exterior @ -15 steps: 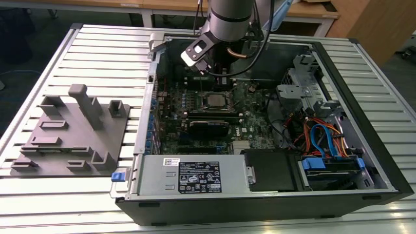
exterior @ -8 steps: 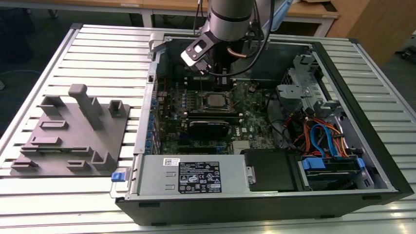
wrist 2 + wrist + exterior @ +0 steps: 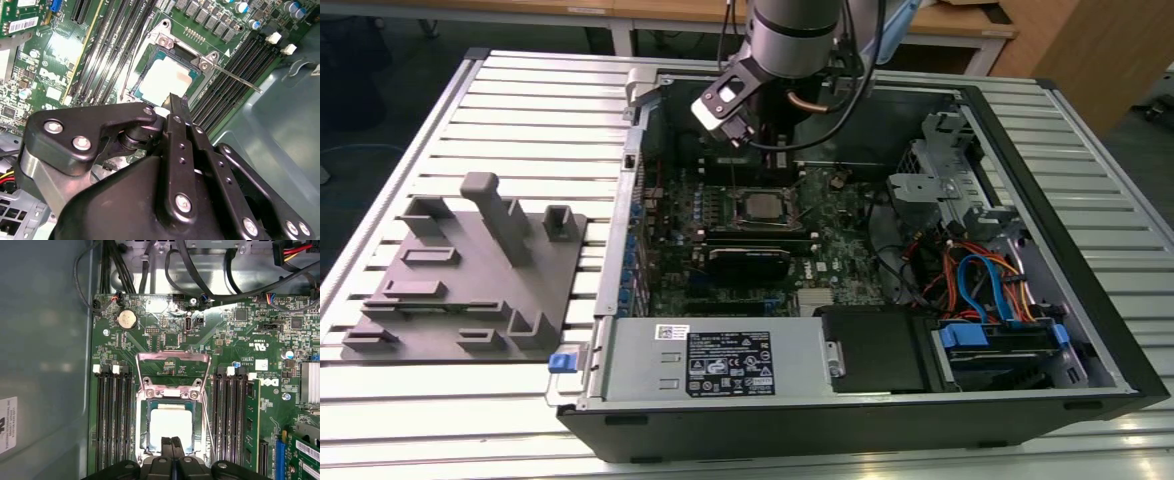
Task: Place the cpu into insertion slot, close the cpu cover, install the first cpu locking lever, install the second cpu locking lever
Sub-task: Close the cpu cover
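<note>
The cpu (image 3: 170, 426), a silver-topped square chip, lies in the insertion slot (image 3: 142, 440) on the green motherboard; it also shows in the second wrist view (image 3: 162, 77) and the exterior view (image 3: 755, 206). The cpu cover (image 3: 172, 357), a thin silver frame, stands raised from its hinge plate (image 3: 172, 392) on the side of the slot away from the fingers. A thin locking lever (image 3: 240, 80) sticks out beside the socket. My gripper (image 3: 172, 441) hangs just over the cpu's near edge, its two black fingers pressed together with nothing between them. In the exterior view the gripper (image 3: 767, 150) hovers above the socket.
Black memory slots (image 3: 112, 425) flank the socket on both sides. The open computer case (image 3: 1067, 330) holds a grey power supply (image 3: 714, 360), drive cages and bundled cables (image 3: 974, 280). A grey fixture with upright blocks (image 3: 467, 270) sits at the exterior view's left.
</note>
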